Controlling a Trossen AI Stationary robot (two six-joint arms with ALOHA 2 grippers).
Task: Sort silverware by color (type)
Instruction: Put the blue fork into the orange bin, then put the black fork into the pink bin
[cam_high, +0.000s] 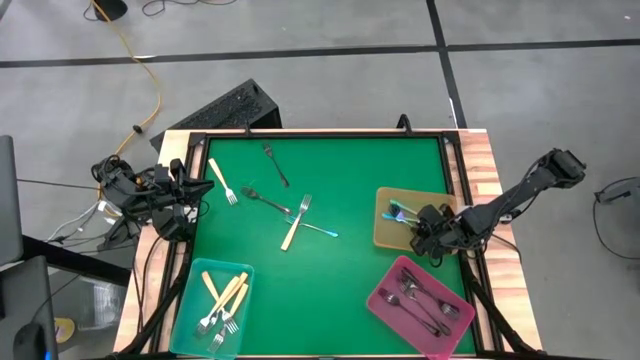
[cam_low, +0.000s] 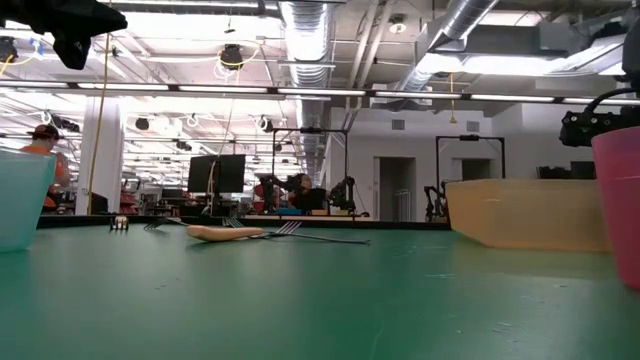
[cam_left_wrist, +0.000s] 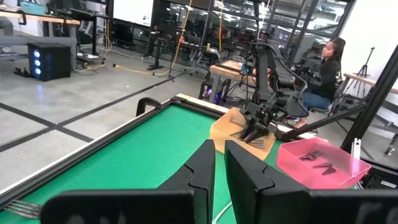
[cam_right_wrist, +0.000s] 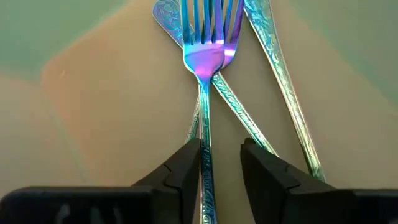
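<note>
Tan tray (cam_high: 383, 236) — landmark, holds the iridescent forks (cam_right_wrist: 203, 53), one kind per tray. Right hand (cam_high: 428, 232) over it, fingers parted beside a fork handle, apparently releasing. Left hand (cam_high: 178, 196) pressed together, empty, far across the counter (cam_high: 330, 290) — waiting.

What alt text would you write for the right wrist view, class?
Right gripper, fingers parted, sits just above an iridescent fork lying on the tan tray, across other iridescent forks.
</note>
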